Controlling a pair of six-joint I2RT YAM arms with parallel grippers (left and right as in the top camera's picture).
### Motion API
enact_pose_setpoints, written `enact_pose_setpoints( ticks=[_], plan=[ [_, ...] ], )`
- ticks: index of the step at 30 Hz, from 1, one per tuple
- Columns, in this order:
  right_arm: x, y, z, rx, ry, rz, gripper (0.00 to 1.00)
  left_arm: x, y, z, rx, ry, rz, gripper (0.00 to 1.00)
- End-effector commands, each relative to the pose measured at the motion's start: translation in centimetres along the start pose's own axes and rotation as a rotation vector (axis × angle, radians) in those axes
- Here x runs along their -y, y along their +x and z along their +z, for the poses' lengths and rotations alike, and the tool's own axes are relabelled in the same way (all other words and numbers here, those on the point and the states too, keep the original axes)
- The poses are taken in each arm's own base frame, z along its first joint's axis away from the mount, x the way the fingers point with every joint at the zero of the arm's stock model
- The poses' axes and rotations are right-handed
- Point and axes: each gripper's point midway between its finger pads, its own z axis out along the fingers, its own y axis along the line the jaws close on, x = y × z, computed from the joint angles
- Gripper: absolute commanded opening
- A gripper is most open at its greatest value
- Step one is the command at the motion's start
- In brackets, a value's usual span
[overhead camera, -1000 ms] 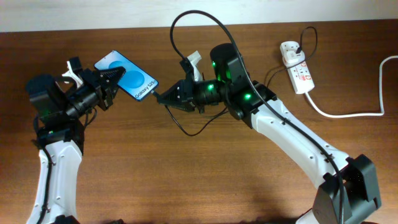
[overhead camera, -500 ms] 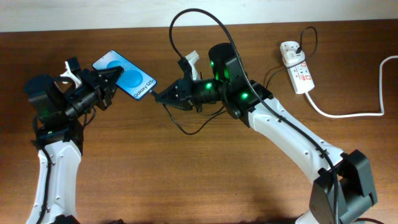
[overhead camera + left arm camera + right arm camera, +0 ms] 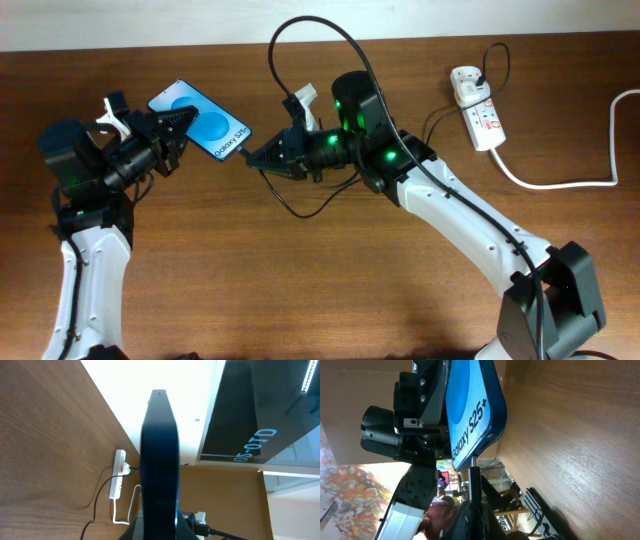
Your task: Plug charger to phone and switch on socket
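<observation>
The phone (image 3: 202, 121), blue screen with black lettering, is held tilted above the table by my left gripper (image 3: 172, 132), which is shut on its left end. In the left wrist view the phone (image 3: 160, 460) stands edge-on between the jaws. My right gripper (image 3: 258, 157) is shut on the charger's plug end, with the black cable (image 3: 300, 40) looping up behind. In the right wrist view the plug tip (image 3: 473, 460) touches the phone's bottom edge (image 3: 475, 415). The white socket strip (image 3: 480, 108) lies at the far right, also seen in the left wrist view (image 3: 118, 474).
A thick white cord (image 3: 560, 180) runs from the socket strip towards the right table edge. A black lead is plugged into the strip's far end (image 3: 466, 77). Slack black cable lies on the table (image 3: 300, 205) under the right arm.
My right gripper with the plug has barely moved, the tip still against the phone's bottom edge. The left arm and phone have barely moved.
</observation>
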Motion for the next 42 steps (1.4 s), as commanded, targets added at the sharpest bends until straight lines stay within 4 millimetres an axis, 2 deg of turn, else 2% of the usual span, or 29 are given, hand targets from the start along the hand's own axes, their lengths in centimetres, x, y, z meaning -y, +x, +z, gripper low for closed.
enact_pose_setpoints(
  ticks=[1,4,8,10,13,15,19,25,31,42],
  plan=[
    [0.8,-0.8,0.7,0.040,0.027,-0.002,0.04,2.0,2.1,-0.1,-0.125,0.071,0.062,0.00],
    [0.9,-1.0,0.7,0.054,0.034,-0.005,0.04,2.9,2.6,-0.2,-0.154,0.104,0.108,0.00],
    [0.9,-1.0,0.7,0.054,0.035,-0.004,0.04,2.9,2.7,-0.3,-0.163,0.106,0.108,0.00],
    [0.9,-0.8,0.7,0.042,0.031,-0.032,0.04,2.9,2.6,-0.2,-0.156,0.106,0.125,0.00],
    [1.9,0.3,0.7,-0.005,0.060,-0.042,0.04,2.7,1.8,-0.1,-0.108,0.094,0.136,0.00],
    [1.4,1.1,0.7,-0.056,0.031,-0.052,0.04,2.6,1.1,0.0,-0.071,0.084,0.134,0.00],
    [0.6,2.1,0.4,-0.109,-0.008,-0.074,0.04,2.5,1.1,0.0,-0.066,0.079,0.127,0.00],
    [-0.9,2.5,-0.2,-0.099,-0.025,-0.111,0.04,2.4,1.1,0.0,-0.067,0.078,0.125,0.00],
    [-0.9,1.5,-1.4,-0.070,-0.027,-0.096,0.04,2.4,1.1,0.0,-0.067,0.078,0.125,0.00],
    [-2.6,1.8,-1.9,-0.086,-0.076,-0.117,0.04,2.5,1.1,0.0,-0.067,0.078,0.125,0.00]
  ],
)
